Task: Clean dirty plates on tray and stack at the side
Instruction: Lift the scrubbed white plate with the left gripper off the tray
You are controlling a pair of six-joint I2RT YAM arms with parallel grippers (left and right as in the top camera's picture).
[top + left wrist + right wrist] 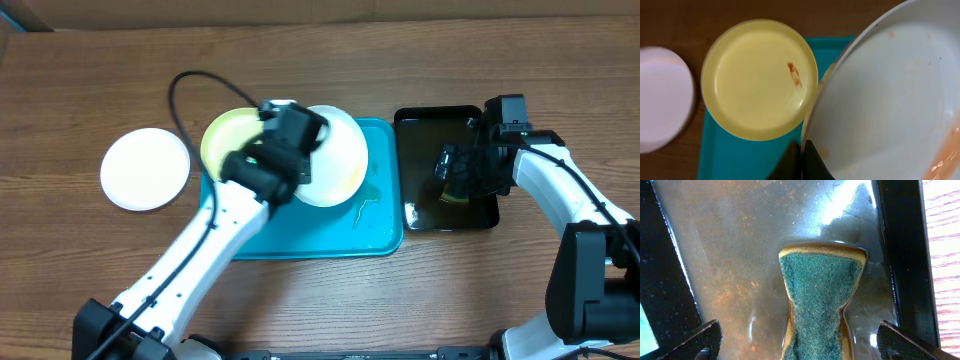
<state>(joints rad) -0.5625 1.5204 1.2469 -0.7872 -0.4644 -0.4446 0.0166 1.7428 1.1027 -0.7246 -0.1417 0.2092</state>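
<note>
Left gripper (801, 150) clenched on rim of tilted white plate (890, 90) over turquoise tray (720, 155), yellow-green plate (757, 80) red-smeared, on tray, second white plate (145, 168) on table (80, 80) beside tray, right gripper (805, 337) released, jaws wide astride sponge (821, 285) in black tray (905, 255)

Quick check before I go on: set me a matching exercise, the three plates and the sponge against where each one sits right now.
Things:
1. yellow-green plate
2. white plate with orange smears
3. clean-looking white plate
4. sponge

Places:
A. on the bare table, beside the trays
B. in the wet black tray
C. rim pinched in the left gripper
D. resting on the turquoise tray, one reddish smear

Pairs: 1-D, 2-C, 3-A, 4-B.
</note>
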